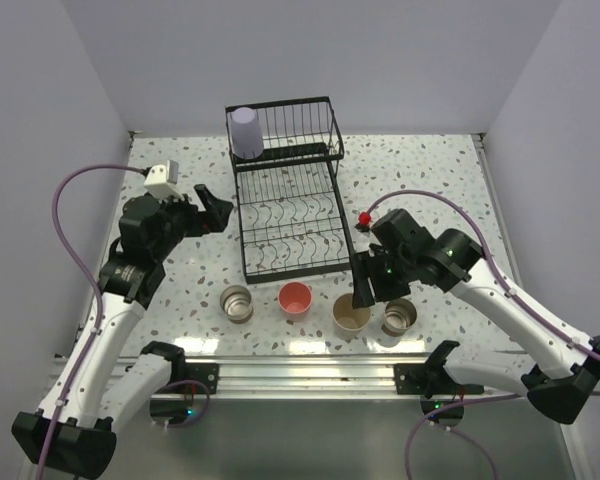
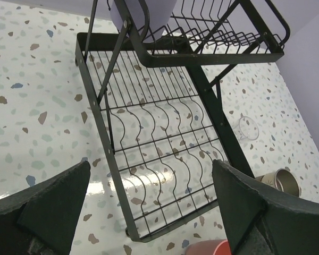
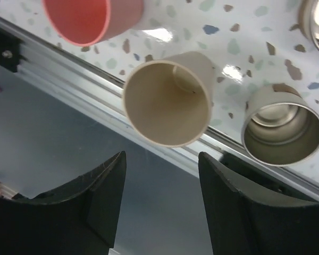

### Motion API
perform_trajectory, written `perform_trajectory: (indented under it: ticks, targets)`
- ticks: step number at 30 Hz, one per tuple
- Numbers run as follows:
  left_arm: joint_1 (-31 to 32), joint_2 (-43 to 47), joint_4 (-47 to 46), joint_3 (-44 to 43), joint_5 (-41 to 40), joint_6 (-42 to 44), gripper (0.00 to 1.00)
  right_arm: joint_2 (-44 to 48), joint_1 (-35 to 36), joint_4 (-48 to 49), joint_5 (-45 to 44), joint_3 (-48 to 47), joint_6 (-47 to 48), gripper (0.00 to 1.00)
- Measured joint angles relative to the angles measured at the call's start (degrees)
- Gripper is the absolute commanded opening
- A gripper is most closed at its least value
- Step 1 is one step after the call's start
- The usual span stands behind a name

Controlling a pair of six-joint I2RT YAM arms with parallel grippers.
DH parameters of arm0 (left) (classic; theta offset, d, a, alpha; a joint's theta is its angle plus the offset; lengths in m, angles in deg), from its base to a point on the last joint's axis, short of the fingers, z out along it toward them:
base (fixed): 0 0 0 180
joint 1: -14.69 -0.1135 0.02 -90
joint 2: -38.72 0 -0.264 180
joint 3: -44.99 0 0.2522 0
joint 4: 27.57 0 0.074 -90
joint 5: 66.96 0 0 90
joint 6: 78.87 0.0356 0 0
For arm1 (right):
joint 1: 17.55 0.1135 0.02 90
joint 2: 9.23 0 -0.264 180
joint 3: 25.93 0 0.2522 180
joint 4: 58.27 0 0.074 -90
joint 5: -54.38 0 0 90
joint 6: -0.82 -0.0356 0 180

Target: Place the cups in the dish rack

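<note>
White-walled booth, speckled table point(image 1: 430, 180). Black dish rack point(image 1: 285, 215) mid-table, lavender cup point(image 1: 246, 132) in its upper basket. Left gripper point(image 2: 151, 212) spread wide, empty, beside rack; only its camera shows the clear glass point(image 2: 248, 127). Right gripper point(image 3: 162, 202) jaws apart, empty, above beige cup point(image 3: 167, 99) at near edge.

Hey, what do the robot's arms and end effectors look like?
Both arms have white links, black joints and a mauve cable. The left arm carries a white box at its wrist; the right arm a red knob. The left end effector and right end effector each have two broad, rough black fingers.
</note>
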Motion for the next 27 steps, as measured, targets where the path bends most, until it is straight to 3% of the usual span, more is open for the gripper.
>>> perform_trajectory:
  ticks: [6,16,27]
  targets:
    - [0.35,-1.03,1.68,-1.64,0.57,0.39,0.96,-0.15,4.33,5.01,3.52,0.13,-1.03,0.59]
    - [0.35,0.17,2.84,-2.60,1.70,-0.13,0.96,-8.50,14.60,6.91,-0.31,0.50,-1.33,0.58]
    - [0.35,0.79,4.04,-2.62,2.89,-0.26,0.95,-9.31,15.23,8.15,-8.85,2.21,-1.40,0.56]
